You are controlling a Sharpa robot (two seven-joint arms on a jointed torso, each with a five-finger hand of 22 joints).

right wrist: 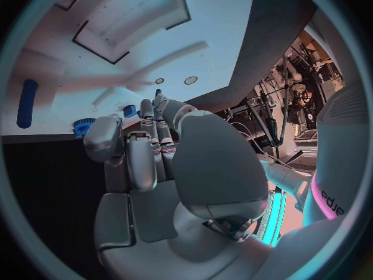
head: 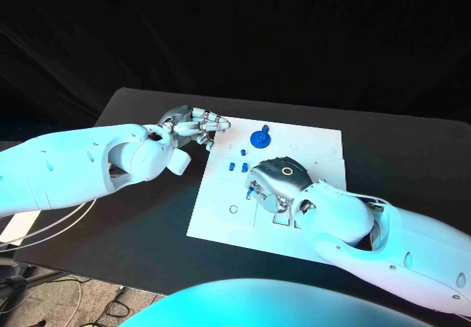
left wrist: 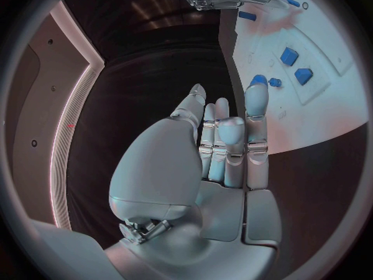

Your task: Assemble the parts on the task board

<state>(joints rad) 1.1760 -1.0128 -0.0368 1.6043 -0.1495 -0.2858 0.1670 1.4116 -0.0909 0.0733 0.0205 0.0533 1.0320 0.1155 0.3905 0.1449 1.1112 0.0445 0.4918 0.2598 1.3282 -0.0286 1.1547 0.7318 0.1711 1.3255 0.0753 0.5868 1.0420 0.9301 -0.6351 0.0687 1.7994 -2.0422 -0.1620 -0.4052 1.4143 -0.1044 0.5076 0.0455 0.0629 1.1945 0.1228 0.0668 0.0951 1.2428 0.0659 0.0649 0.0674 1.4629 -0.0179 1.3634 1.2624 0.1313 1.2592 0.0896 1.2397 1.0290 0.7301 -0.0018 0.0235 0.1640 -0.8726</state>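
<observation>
The white task board [head: 221,211] lies in the middle of the black table. A round blue part [head: 260,138] sits near its far edge, with small blue pieces [head: 239,165] just in front of it. My right hand [head: 282,178] hovers palm down over the board's middle, fingers pointing down beside a small blue piece [head: 248,195]. In the right wrist view its fingers [right wrist: 148,149] reach toward the board [right wrist: 93,56] next to a small blue piece [right wrist: 129,111], with another gripped at their tips. My left hand [head: 197,126] is at the board's far left corner; its fingers [left wrist: 225,143] lie straight and hold nothing.
Recessed slots [right wrist: 128,15] mark the board near my right hand. Several blue parts [left wrist: 289,56] lie on the board [left wrist: 326,37] beyond my left fingertips. Bare black table [head: 137,225] surrounds the board, with its edge close at the front left.
</observation>
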